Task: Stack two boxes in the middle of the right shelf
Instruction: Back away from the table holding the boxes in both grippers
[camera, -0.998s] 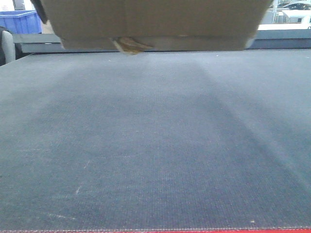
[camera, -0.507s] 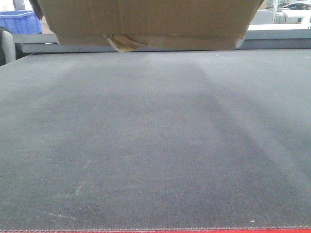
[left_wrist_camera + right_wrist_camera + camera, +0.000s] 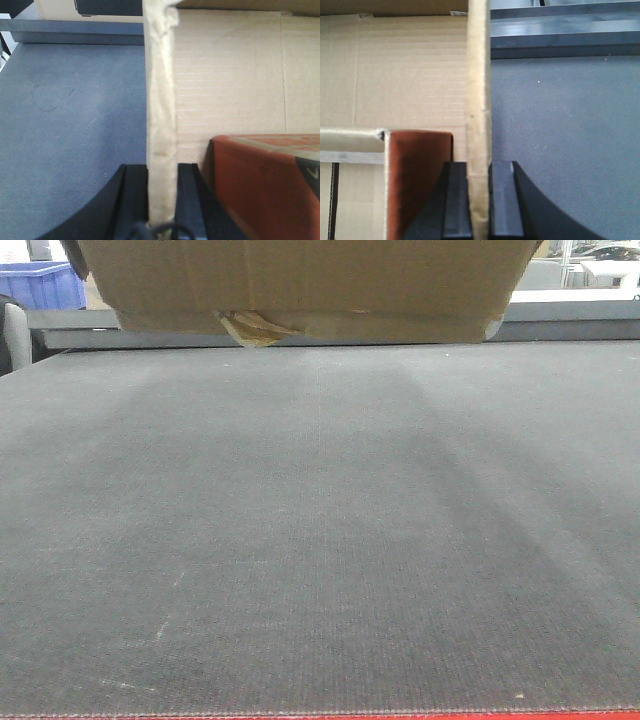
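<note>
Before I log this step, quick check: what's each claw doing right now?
Left claw: closed on a wall of the box.
Right claw: closed on the box's other wall.

box upper part cut by frame top, left tool and right tool bodies cropped at bottom edge, red-brown item beside left tool cropped, unidentifiable

The box fills the top of the front view above the table, whose grey surface lies open below and outside both side walls. Inside, a red-brown object sits close beside each wall where the left pincer and right pincer clamp.
</note>
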`<state>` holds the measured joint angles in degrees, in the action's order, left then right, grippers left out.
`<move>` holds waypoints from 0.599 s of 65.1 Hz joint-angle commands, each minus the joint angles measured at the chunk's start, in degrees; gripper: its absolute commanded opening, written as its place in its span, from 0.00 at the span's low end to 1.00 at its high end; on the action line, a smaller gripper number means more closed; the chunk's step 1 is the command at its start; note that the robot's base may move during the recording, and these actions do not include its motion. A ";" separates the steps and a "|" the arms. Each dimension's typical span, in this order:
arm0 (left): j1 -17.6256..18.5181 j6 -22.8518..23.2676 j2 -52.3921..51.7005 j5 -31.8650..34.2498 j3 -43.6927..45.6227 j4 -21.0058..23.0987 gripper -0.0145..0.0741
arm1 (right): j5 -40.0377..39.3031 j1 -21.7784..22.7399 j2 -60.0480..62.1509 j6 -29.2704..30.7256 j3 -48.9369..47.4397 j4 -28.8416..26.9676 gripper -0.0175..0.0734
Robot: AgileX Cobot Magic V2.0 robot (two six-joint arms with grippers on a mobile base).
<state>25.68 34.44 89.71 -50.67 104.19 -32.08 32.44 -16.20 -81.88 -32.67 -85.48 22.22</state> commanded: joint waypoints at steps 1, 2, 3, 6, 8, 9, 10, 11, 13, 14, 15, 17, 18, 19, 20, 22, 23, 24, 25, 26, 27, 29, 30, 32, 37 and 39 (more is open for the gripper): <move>-0.46 0.00 -0.75 2.20 0.65 -1.52 0.04 | -2.43 0.64 0.57 -0.26 -0.77 2.07 0.03; -0.46 0.00 -0.75 2.20 0.65 -1.52 0.04 | -2.43 0.64 0.57 -0.26 -0.77 2.07 0.03; -0.46 0.00 -0.75 2.20 0.65 -1.52 0.04 | -2.43 0.64 0.57 -0.26 -0.77 2.07 0.03; -0.46 0.00 -0.75 2.20 0.65 -1.52 0.04 | -2.43 0.64 0.57 -0.26 -0.77 2.07 0.03; -0.46 0.00 -0.75 2.20 0.65 -1.52 0.04 | -2.43 0.64 0.57 -0.26 -0.77 2.07 0.03; -0.46 0.00 -0.75 2.20 0.65 -1.52 0.04 | -2.43 0.64 0.57 -0.26 -0.77 2.07 0.03; -0.46 0.00 -0.75 2.20 0.65 -1.52 0.04 | -2.43 0.64 0.57 -0.26 -0.77 2.07 0.03; -0.46 0.00 -0.75 2.20 0.65 -1.52 0.04 | -2.43 0.64 0.57 -0.26 -0.77 2.07 0.03; -0.46 0.00 -0.75 2.20 0.65 -1.52 0.04 | -2.43 0.64 0.57 -0.26 -0.77 2.07 0.03; -0.46 0.00 -0.75 2.20 0.65 -1.52 0.04 | -2.43 0.64 0.57 -0.26 -0.77 2.07 0.03; -0.46 0.00 -0.75 2.20 0.65 -1.52 0.04 | -2.43 0.64 0.57 -0.26 -0.77 2.07 0.03; -0.46 0.00 -0.75 2.20 0.65 -1.52 0.04 | -2.43 0.64 0.57 -0.26 -0.77 2.07 0.03; -0.46 0.00 -0.75 2.20 0.65 -1.52 0.04 | -2.43 0.64 0.57 -0.26 -0.77 2.07 0.03; -0.46 0.00 -0.75 2.20 0.65 -1.52 0.04 | -2.43 0.64 0.57 -0.26 -0.77 2.07 0.03; -0.46 0.00 -0.75 2.17 0.65 -1.63 0.04 | -2.43 0.64 0.57 -0.26 -0.77 2.07 0.03; -0.46 0.00 -0.75 2.17 0.65 -1.63 0.04 | -2.43 0.64 0.57 -0.26 -0.77 2.07 0.03; -0.46 0.00 -0.75 2.17 0.65 -1.63 0.04 | -2.43 0.64 0.57 -0.26 -0.77 2.07 0.03; -0.46 0.00 -0.75 2.17 0.65 -1.63 0.04 | -2.43 0.64 0.57 -0.26 -0.77 2.07 0.03; -0.46 0.00 -0.75 2.17 0.65 -1.63 0.04 | -2.43 0.64 0.47 -0.26 -0.79 2.07 0.03; -0.46 0.00 -0.75 2.17 0.65 -1.63 0.04 | -2.43 0.64 0.47 -0.26 -0.79 2.07 0.03; -0.46 0.00 -0.75 2.17 0.65 -1.63 0.04 | -2.43 0.64 0.47 -0.26 -0.79 2.07 0.03; -0.46 0.00 -0.75 2.17 0.65 -1.63 0.04 | -2.43 0.64 0.47 -0.26 -0.79 2.07 0.03; -0.46 0.00 -0.75 2.17 0.65 -1.63 0.04 | -2.43 0.64 0.47 -0.26 -0.79 2.07 0.03; -0.46 0.00 -0.75 2.17 0.65 -1.63 0.04 | -2.43 0.64 0.47 -0.26 -0.79 2.07 0.03; -0.46 0.00 -0.75 2.17 0.65 -1.63 0.04 | -2.43 0.64 0.47 -0.26 -0.79 2.07 0.03; -0.46 0.00 -0.75 2.17 0.65 -1.63 0.04 | -2.43 0.64 0.47 -0.26 -0.79 2.07 0.03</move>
<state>25.68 34.44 89.71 -50.67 104.19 -32.08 32.44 -16.20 -81.97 -32.78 -85.48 22.34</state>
